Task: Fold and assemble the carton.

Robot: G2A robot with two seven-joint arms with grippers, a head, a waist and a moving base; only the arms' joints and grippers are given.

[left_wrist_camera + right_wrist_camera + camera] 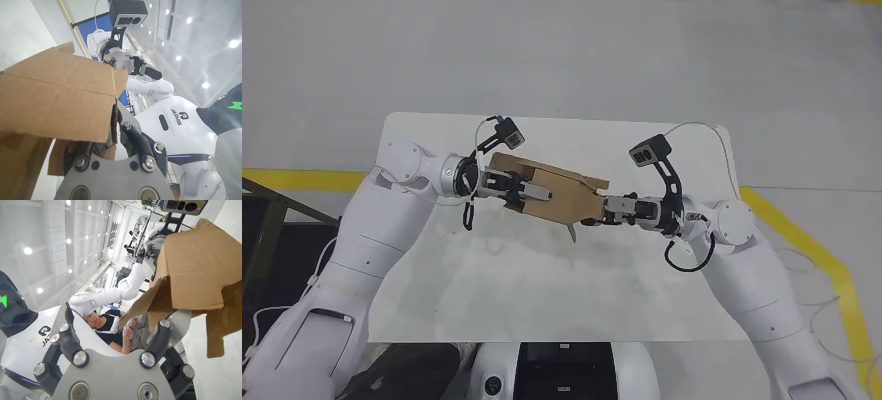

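Note:
The brown carton is held above the white table, partly unfolded, with loose flaps hanging at its ends. My left gripper is shut on the carton's left end. In the left wrist view a cardboard edge runs down between the left gripper fingers, and the wide panel hides one of them. My right gripper stands open at the carton's other end. Its fingers are spread wide in the right wrist view, and one lies under the carton, whose flap hangs beside it.
Both arms meet over the middle of the table. Bare white tabletop lies below the carton toward the front edge. The grey floor with a yellow line surrounds the table.

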